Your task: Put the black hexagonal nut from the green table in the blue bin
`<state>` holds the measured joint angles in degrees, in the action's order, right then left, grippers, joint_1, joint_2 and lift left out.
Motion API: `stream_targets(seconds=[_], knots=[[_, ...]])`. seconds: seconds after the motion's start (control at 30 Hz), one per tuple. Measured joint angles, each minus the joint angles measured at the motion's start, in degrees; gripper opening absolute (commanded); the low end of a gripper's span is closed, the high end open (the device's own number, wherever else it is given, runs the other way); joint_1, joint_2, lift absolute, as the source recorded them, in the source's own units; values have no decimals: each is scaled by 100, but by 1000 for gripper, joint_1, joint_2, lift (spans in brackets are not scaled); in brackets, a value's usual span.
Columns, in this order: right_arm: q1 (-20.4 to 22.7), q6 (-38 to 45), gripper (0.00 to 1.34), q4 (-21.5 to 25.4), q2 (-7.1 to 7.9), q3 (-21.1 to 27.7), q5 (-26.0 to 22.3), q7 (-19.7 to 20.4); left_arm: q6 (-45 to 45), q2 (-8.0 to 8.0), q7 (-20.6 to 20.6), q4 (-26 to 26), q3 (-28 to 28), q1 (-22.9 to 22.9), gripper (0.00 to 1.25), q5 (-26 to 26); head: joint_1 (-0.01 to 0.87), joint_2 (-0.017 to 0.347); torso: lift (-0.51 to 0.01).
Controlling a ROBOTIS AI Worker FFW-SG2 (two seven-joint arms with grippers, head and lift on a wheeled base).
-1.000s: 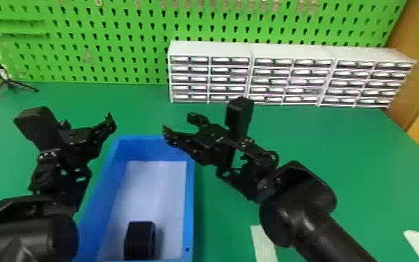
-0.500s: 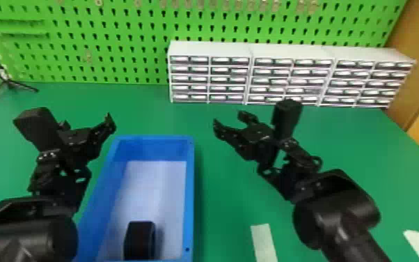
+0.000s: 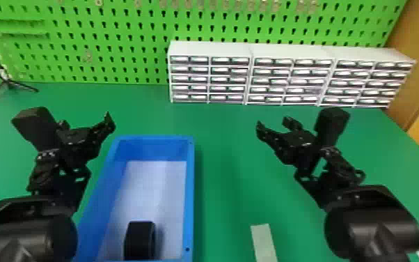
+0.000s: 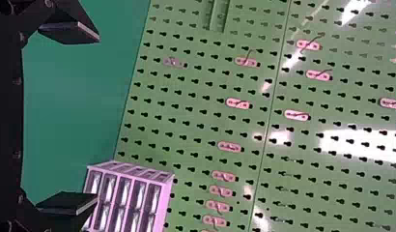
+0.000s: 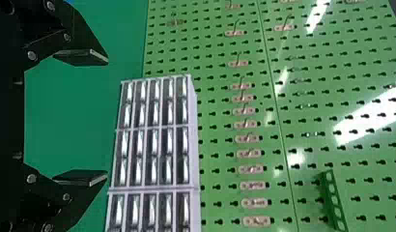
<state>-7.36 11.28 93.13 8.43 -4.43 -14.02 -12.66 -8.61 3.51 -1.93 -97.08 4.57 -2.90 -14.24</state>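
Observation:
The black hexagonal nut (image 3: 139, 240) lies inside the blue bin (image 3: 190, 195), on its pale floor at the near end. My right gripper (image 3: 275, 122) is over the green table (image 3: 229, 167), to the right of the bin and apart from it. In the right wrist view the right gripper (image 5: 106, 118) stands open, nothing between its fingers. Left of the bin's far end is my left gripper (image 3: 86, 122), parked above the table. The left wrist view shows the left gripper (image 4: 97, 118) open too, with its fingers wide apart and holding nothing.
A white drawer cabinet (image 3: 247, 73) stands at the back of the table against the green pegboard (image 3: 115, 45). A black tripod (image 3: 7, 82) is at the far left. White tape (image 3: 263, 242) marks the table at the near right.
My right gripper has moved right, away from above the bin's far right corner to over the open table. The left gripper and the nut have stayed where they were.

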Motion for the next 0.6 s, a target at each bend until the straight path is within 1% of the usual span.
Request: stream_targets(seconds=[0.27,0.6], knots=[[240,6,927,136,-100,554,183,0,0,0,0,-19,-7,9,1123,-15,692,8,-97],[489,6,980,308,-108,1063,273,0,0,0,0,-60,0,36,1123,-33,692,8,-97]])
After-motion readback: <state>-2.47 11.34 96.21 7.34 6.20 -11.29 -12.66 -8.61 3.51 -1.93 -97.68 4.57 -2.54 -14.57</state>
